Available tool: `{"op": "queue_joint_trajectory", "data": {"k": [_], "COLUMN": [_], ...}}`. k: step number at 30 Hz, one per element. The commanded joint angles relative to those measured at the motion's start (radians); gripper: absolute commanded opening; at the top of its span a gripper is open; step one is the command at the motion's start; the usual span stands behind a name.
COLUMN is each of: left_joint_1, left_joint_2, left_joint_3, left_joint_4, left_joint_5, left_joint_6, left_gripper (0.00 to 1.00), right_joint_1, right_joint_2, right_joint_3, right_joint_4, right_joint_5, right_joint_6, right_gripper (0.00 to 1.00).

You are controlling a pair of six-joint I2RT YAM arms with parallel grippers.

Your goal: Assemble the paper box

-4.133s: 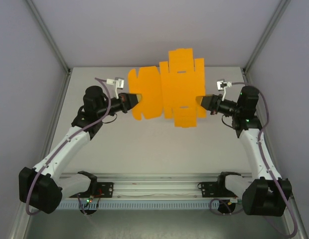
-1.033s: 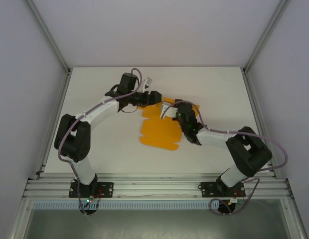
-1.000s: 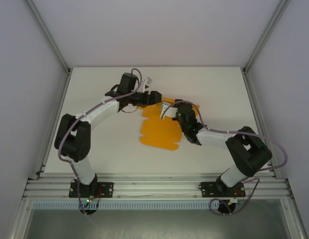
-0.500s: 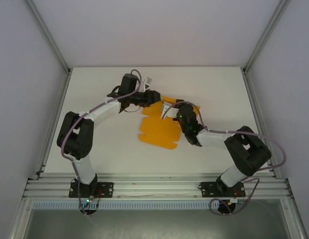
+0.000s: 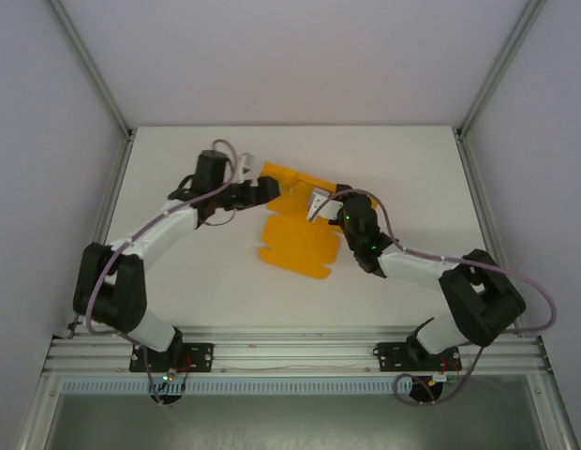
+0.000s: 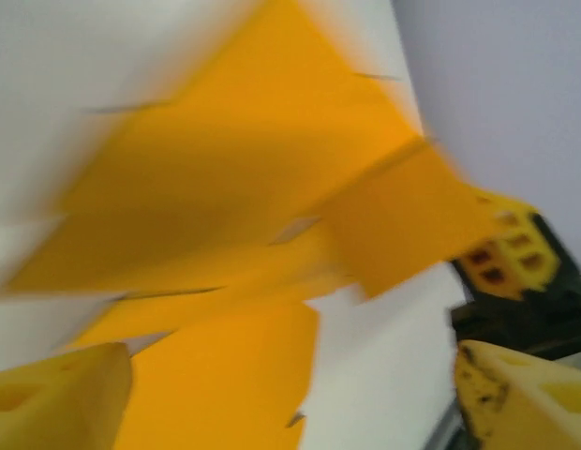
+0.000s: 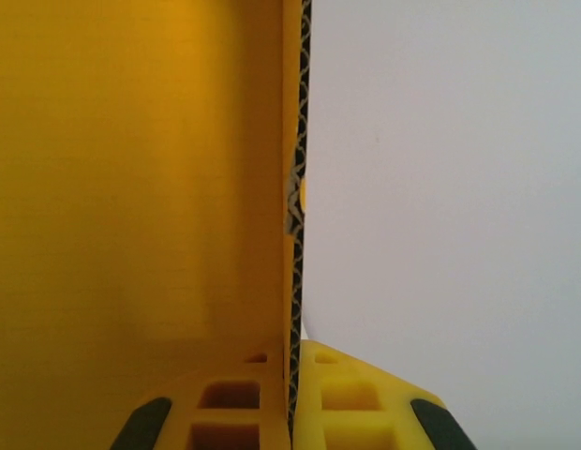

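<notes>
Orange-yellow paper box (image 5: 295, 246) lies partly folded at the middle of the white desk (image 5: 412, 169), between left end effector (image 5: 270, 190) and right end effector (image 5: 319, 201). Left wrist view: fingers (image 6: 56, 403) spread wide at the lower corners, paper box ahead. Right wrist view: fingers (image 7: 356, 403) pinch its edge.

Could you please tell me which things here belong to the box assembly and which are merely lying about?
Part of the job: paper box; right gripper, shut on its edge; left gripper, open near it.
Merely there: table; mounting rail.
</notes>
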Motion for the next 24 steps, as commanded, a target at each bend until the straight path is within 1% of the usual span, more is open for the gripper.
{"op": "queue_joint_trajectory", "data": {"k": [1,3,4,6,8,10,12,15,16,17,20,21,24], "left_joint_1": [0.049,0.055,0.057,0.058,0.058,0.057,0.057,0.057,0.057,0.057,0.064,0.07,0.097], "left_joint_2": [-0.064,-0.08,-0.08,-0.078,-0.087,-0.095,-0.08,-0.021,-0.007,-0.005,-0.018,-0.018,-0.017], "left_joint_3": [-0.086,-0.108,-0.116,-0.143,-0.2,-0.248,-0.263,-0.237,-0.23,-0.232,-0.242,-0.244,-0.244], "left_joint_4": [-0.01,-0.022,-0.016,0.048,0.182,0.287,0.344,0.357,0.355,0.354,0.347,0.341,0.351], "left_joint_5": [-0.12,-0.176,-0.172,-0.114,0.023,0.083,0.102,0.135,0.123,0.09,-0.076,-0.1,-0.093], "left_joint_6": [0.081,0.103,0.115,0.136,0.208,0.26,0.283,0.275,0.272,0.267,0.245,0.241,0.221], "left_gripper": [0.99,1.0,1.0,0.99,0.97,0.97,0.96,0.8,0.77,0.76,0.75,0.75,0.75], "right_joint_1": [-0.02,-0.03,-0.034,-0.045,-0.059,-0.071,-0.078,-0.084,-0.084,-0.083,-0.087,-0.088,-0.093], "right_joint_2": [-0.069,-0.095,-0.108,-0.124,-0.126,-0.122,-0.115,-0.103,-0.098,-0.097,-0.102,-0.107,-0.12], "right_joint_3": [-0.008,-0.004,0.005,0.042,0.075,0.093,0.102,0.117,0.12,0.121,0.117,0.115,0.112], "right_joint_4": [-0.052,-0.09,-0.133,-0.248,-0.316,-0.346,-0.354,-0.367,-0.369,-0.369,-0.372,-0.371,-0.381], "right_joint_5": [-0.073,-0.128,-0.159,-0.203,-0.24,-0.266,-0.279,-0.291,-0.292,-0.293,-0.288,-0.288,-0.291], "right_joint_6": [0.096,0.125,0.141,0.17,0.197,0.209,0.218,0.228,0.228,0.228,0.229,0.23,0.237], "right_gripper": [0.0,0.0,0.0,0.0,0.0,0.0,0.0,0.0,0.0,0.0,0.0,0.0,0.0]}}
